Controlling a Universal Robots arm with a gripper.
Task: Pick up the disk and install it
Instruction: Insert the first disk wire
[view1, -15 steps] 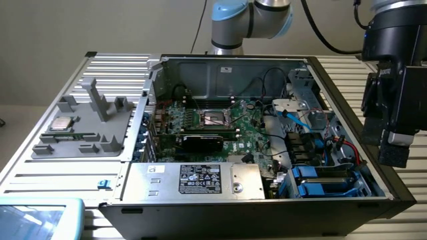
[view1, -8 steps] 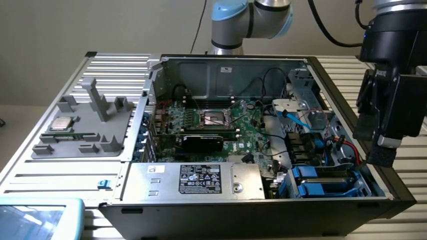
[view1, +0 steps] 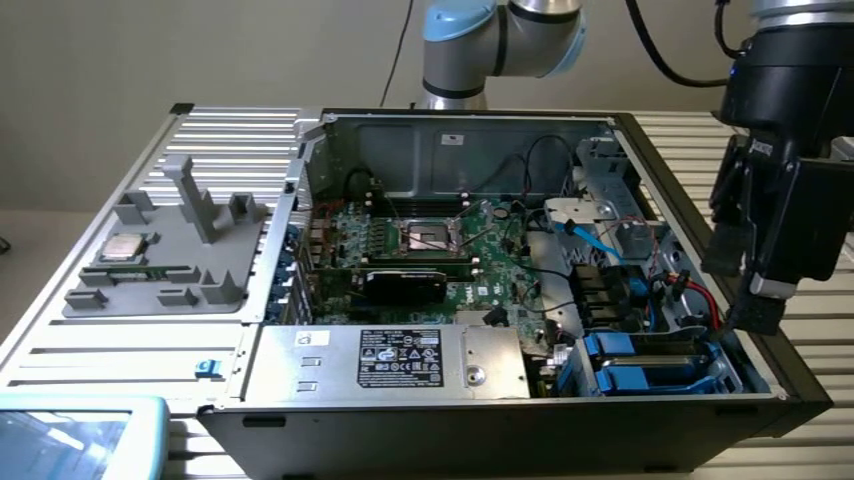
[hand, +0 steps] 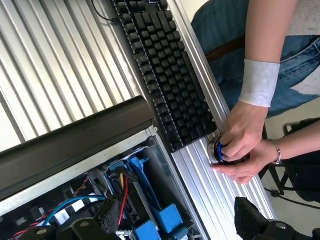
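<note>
The disk is out of view. My black gripper (view1: 737, 298) hangs open over the right wall of the open computer case (view1: 801, 375), with nothing between its fingers. One dark fingertip (hand: 256, 220) shows in the wrist view beside the slatted table. Right below the gripper, in the case's near right corner, sits a drive bay with blue plastic carriers (view1: 627, 362) (hand: 150, 200). Red, blue and black cables (hand: 122, 192) run beside the carriers.
A person's hands (hand: 240, 150) grip a small round black-and-blue object on the table rail beside a black keyboard (hand: 165, 75). A grey fixture (view1: 167, 265) at the exterior view's left carries a square silver chip (view1: 127, 246). A silver box with a black label (view1: 400, 362) lies along the case's front.
</note>
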